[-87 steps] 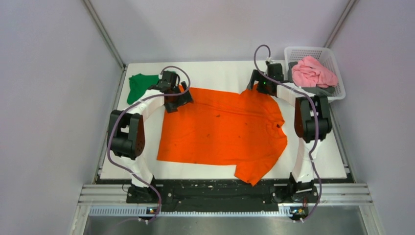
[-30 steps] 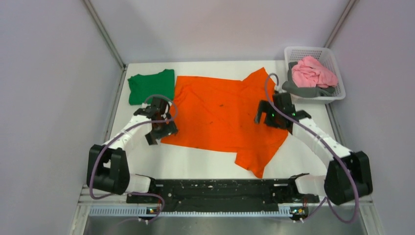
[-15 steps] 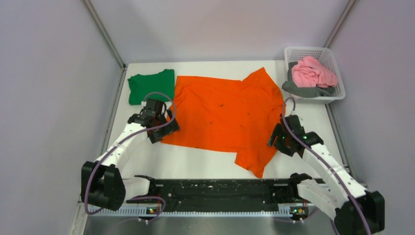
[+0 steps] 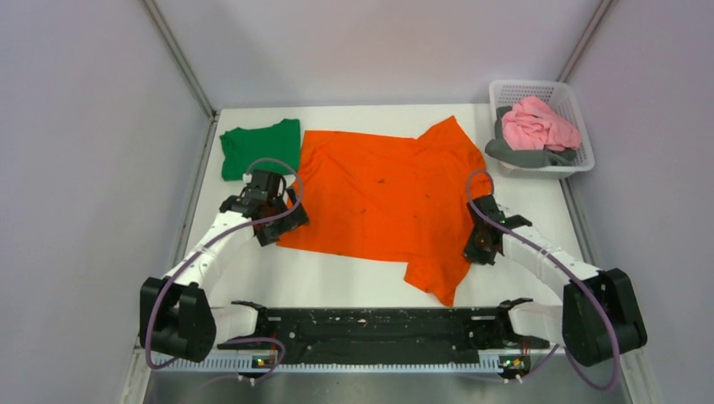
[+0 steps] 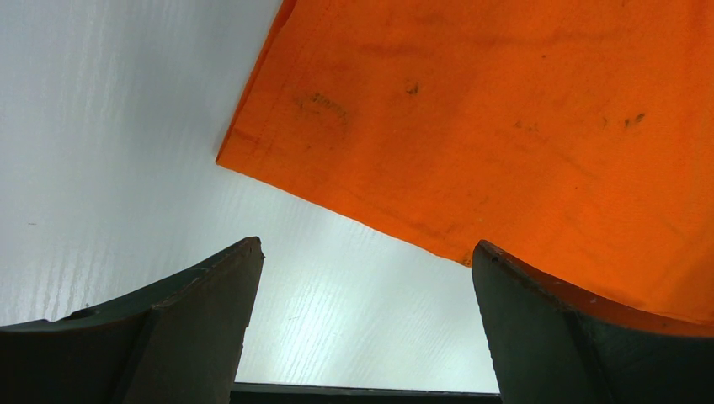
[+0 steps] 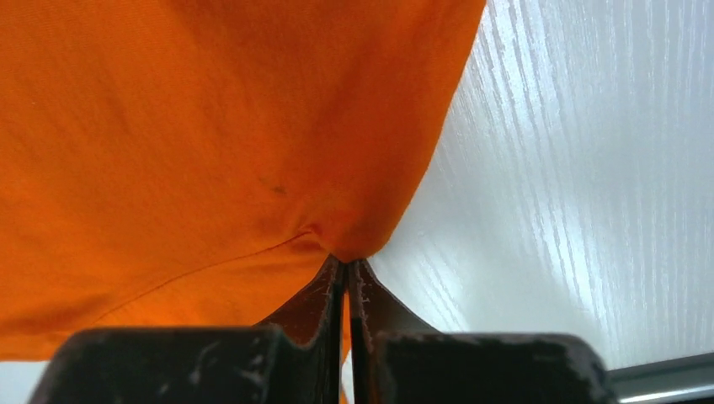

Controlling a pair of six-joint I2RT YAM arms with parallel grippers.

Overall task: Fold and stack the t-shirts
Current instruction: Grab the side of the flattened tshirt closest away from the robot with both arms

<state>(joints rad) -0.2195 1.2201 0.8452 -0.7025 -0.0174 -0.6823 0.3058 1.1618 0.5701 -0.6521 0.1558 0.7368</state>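
Observation:
The orange t-shirt lies spread flat across the middle of the white table, with small dark specks on it. My right gripper is shut on the shirt's right edge near the near sleeve; in the right wrist view the orange cloth bunches into a pinch at the gripper. My left gripper stands open at the shirt's near-left corner, its fingers over bare table. A folded dark green t-shirt lies at the back left.
A white basket at the back right holds a pink garment over a grey one. Grey walls close in the table on three sides. Black rails run along the near edge.
My right gripper moved to the shirt's right edge by the near sleeve and shut on the cloth. The left gripper moved to the shirt's near-left corner and stayed open.

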